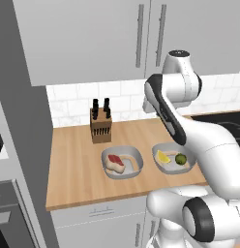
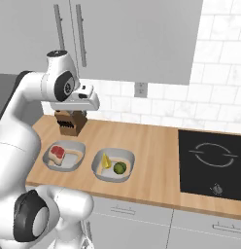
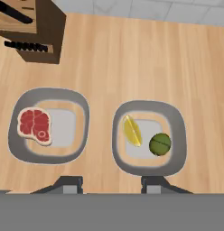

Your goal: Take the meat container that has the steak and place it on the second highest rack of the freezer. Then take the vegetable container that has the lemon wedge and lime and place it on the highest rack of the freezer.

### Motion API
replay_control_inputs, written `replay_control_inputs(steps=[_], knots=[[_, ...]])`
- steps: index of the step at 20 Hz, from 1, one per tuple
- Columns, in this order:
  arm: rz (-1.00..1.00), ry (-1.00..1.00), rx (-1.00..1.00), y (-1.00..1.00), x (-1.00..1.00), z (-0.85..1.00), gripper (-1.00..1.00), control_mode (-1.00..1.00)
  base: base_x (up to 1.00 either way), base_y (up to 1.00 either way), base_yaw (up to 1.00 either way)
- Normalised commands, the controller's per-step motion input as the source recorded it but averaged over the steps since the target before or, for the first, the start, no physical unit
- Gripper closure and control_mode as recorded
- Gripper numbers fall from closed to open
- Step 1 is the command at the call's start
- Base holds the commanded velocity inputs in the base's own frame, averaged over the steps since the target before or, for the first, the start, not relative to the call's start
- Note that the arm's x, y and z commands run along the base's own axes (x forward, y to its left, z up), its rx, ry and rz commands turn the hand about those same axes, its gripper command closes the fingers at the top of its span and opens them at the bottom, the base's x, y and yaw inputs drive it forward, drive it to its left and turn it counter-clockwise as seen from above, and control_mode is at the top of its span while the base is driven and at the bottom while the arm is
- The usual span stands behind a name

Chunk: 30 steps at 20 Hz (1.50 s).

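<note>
Two grey containers sit side by side on the wooden counter. The meat container [image 1: 134, 157] [image 2: 76, 148] [image 3: 82, 113] holds the steak [image 1: 115, 162] [image 2: 58, 153] [image 3: 35, 125]. The vegetable container [image 1: 160, 147] [image 2: 129, 160] [image 3: 177, 122] holds the yellow lemon wedge [image 1: 163, 157] [image 2: 106, 161] [image 3: 132, 131] and the green lime [image 1: 180, 158] [image 2: 120, 168] [image 3: 160, 144]. My gripper [image 3: 113, 184] hangs high above the counter and looks straight down between the two containers. It is open, with nothing between its fingertips. The freezer and its racks are out of view.
A wooden knife block [image 1: 100, 125] [image 2: 70, 122] [image 3: 30, 29] stands behind the meat container by the tiled wall. A black cooktop [image 2: 212, 163] lies to the right. Grey wall cabinets [image 1: 93, 38] hang overhead. An oven [image 1: 6, 218] sits at the far left.
</note>
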Motion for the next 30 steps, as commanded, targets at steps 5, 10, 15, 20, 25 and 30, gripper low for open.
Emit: replay_control_inputs(steps=[5,10,15,20,25,30], knots=[[-0.09,-0.01,0.01,0.01,-0.20,-0.07,-1.00,-1.00,0.00,0.00,0.00],[-0.54,-0.01,0.10,-0.22,-0.56,-0.42,-1.00,-1.00,0.00,0.00,0.00],[-0.70,0.04,0.15,-0.27,-0.50,-0.51,-1.00,-1.00,0.00,0.00,0.00],[-0.57,0.14,0.30,-0.68,-0.55,-0.62,-1.00,-1.00,0.00,0.00,0.00],[-0.32,0.04,0.30,-0.70,-0.36,-0.64,-1.00,-1.00,0.00,0.00,0.00],[-0.22,0.00,0.05,-0.13,-0.14,-0.55,-1.00,-1.00,0.00,0.00,0.00]])
